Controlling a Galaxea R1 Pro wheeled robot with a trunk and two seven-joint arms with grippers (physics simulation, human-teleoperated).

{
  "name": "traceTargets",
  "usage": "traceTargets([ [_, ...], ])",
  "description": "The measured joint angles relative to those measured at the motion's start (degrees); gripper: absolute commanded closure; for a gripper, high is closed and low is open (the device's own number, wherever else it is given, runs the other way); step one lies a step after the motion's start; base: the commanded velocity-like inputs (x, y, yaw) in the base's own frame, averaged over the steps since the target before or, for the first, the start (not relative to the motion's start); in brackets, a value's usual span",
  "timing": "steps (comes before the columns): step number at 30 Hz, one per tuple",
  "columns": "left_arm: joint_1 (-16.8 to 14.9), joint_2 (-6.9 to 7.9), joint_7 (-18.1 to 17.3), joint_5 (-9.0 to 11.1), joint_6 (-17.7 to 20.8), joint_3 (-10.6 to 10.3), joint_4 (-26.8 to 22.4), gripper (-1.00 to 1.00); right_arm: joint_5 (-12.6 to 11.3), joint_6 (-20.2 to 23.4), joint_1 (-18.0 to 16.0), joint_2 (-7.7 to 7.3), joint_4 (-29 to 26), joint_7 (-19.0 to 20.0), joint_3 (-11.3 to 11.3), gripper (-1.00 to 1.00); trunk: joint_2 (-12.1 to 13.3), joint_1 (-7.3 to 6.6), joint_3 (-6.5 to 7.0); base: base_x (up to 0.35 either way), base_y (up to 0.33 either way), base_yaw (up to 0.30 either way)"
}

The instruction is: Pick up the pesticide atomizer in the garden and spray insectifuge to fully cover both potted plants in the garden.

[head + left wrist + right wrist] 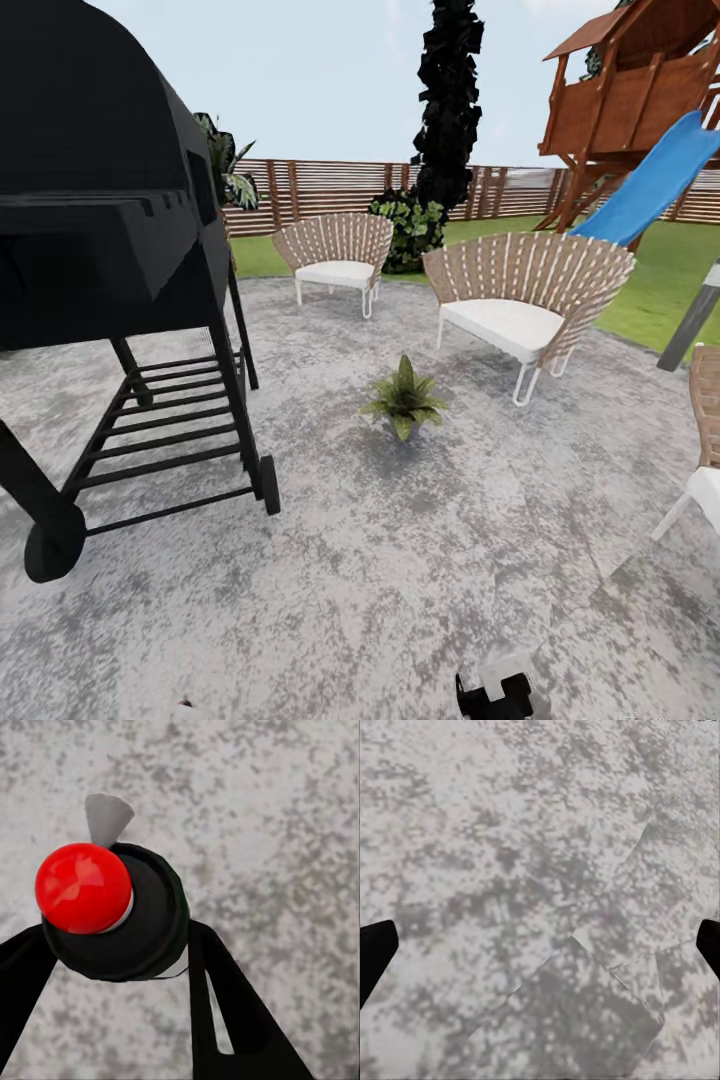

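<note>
One potted plant [404,398], a small rosette of pointed green leaves, stands on the grey stone patio [400,560] of the garden, ahead of me and slightly right of centre. In the left wrist view my left gripper [116,937] is shut on the pesticide atomizer [142,922], seen end-on as a round dark body with a red knob and a grey spout. A black finger [225,1005] presses each side of it above bare paving. My right gripper [540,945] is open, its dark fingertips [373,952] wide apart over the stone with nothing between them.
A big black grill [110,260] on a wheeled frame fills the left. Two wicker chairs [520,300] stand beyond the plant, and a third chair [705,440] is at the right edge. Behind are lawn, a slatted fence [320,190] and a wooden play tower with a blue slide [650,185].
</note>
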Motion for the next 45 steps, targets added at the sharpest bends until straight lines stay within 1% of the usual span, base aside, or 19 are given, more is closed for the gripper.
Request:
traceTargets([
  [7, 0.0, 0.00, 0.1, -0.1, 0.0, 0.1, 0.0, 1.00, 0.1, 0.0, 0.0, -0.06, 0.0, 0.0, 0.0, -1.00, 0.0, 0.00, -0.24, -0.321, 0.120, 0.276],
  [20, 0.0, 0.00, 0.1, 0.0, 0.0, 0.0, 0.0, 1.00, 0.1, 0.0, 0.1, -0.09, 0.0, 0.0, 0.0, -1.00, 0.0, -0.02, -0.70, -0.237, 0.234, 0.276],
  [45, 0.0, 0.00, 0.1, 0.0, 0.0, 0.1, 0.0, 1.00, 0.3, 0.0, 0.2, -0.09, 0.0, 0.0, 0.1, -1.00, 0.0, -0.03, -1.81, -0.006, 0.305, 0.260],
])
